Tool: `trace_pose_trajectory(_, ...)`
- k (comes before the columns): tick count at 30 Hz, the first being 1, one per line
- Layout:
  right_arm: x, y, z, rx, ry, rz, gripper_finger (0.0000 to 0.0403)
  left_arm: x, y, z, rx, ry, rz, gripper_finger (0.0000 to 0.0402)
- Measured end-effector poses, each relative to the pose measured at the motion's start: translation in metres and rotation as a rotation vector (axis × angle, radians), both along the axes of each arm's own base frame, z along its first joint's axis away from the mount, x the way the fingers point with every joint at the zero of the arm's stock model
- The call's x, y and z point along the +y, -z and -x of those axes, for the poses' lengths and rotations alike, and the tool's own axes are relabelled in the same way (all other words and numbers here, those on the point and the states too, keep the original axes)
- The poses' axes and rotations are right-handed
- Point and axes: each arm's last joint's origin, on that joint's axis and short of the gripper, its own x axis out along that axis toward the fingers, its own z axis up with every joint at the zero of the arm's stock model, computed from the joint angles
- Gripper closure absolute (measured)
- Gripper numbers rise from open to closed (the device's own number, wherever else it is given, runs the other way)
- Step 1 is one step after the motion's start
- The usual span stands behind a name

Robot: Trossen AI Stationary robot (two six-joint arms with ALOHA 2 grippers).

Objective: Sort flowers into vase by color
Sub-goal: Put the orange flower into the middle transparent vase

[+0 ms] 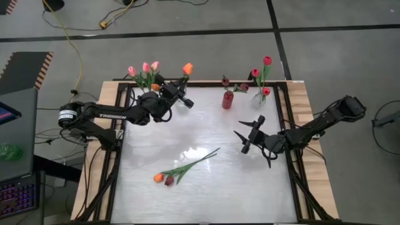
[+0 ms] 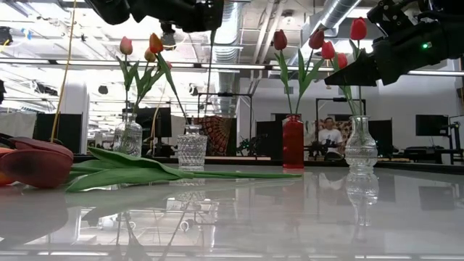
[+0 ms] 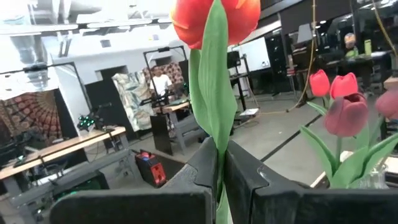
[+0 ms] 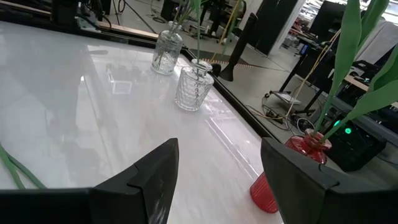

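Holding: my left gripper (image 1: 179,92) is clamped tight on the thin green stem of an orange artificial tulip (image 1: 187,68), above the far left of the white glossy surface (image 1: 206,181).
Step in hand: by my reading, carrying this flower to a vase of its colour.
Vases: a clear glass vase (image 2: 128,138) with pink tulips and a ribbed clear glass vase (image 2: 192,148) with an orange tulip stand at the far left; a red vase (image 1: 227,99) and another clear vase (image 1: 259,99) with red tulips stand at the far right.
Waiting: my right gripper (image 1: 250,133) hangs wide open and empty over the right side.
Left to sort: two tulips (image 1: 164,179) lie on the near surface.
Next move: lower the stem straight into the neck, then release.
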Motion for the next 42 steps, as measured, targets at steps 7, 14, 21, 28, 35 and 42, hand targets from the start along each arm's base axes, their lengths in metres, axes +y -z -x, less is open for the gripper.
trace_pose_trajectory(7, 0.000, 0.000, 0.000, 0.000, 0.000, 0.000, 0.0147, -0.003, -0.002, 0.006, 0.047, -0.015, 0.031, 0.0399)
trace_pose_trajectory(14, 0.000, 0.000, 0.000, 0.001, 0.000, 0.000, 0.0147, -0.002, 0.005, 0.006, 0.085, -0.015, 0.078, 0.0399)
trace_pose_trajectory(21, 0.000, 0.000, 0.000, 0.001, 0.000, 0.000, 0.0147, 0.000, 0.009, 0.006, 0.112, -0.017, 0.107, 0.0399)
trace_pose_trajectory(28, 0.000, 0.000, 0.000, 0.001, 0.000, 0.000, 0.0147, 0.000, 0.016, 0.005, 0.184, -0.019, 0.122, 0.0399)
trace_pose_trajectory(35, 0.000, 0.000, 0.000, 0.001, 0.000, 0.000, 0.0147, 0.000, 0.021, 0.006, 0.242, -0.022, 0.133, 0.0399)
trace_pose_trajectory(42, 0.000, 0.000, 0.000, 0.001, 0.000, 0.000, 0.0147, 0.002, 0.021, 0.007, 0.213, -0.073, 0.155, 0.0383)
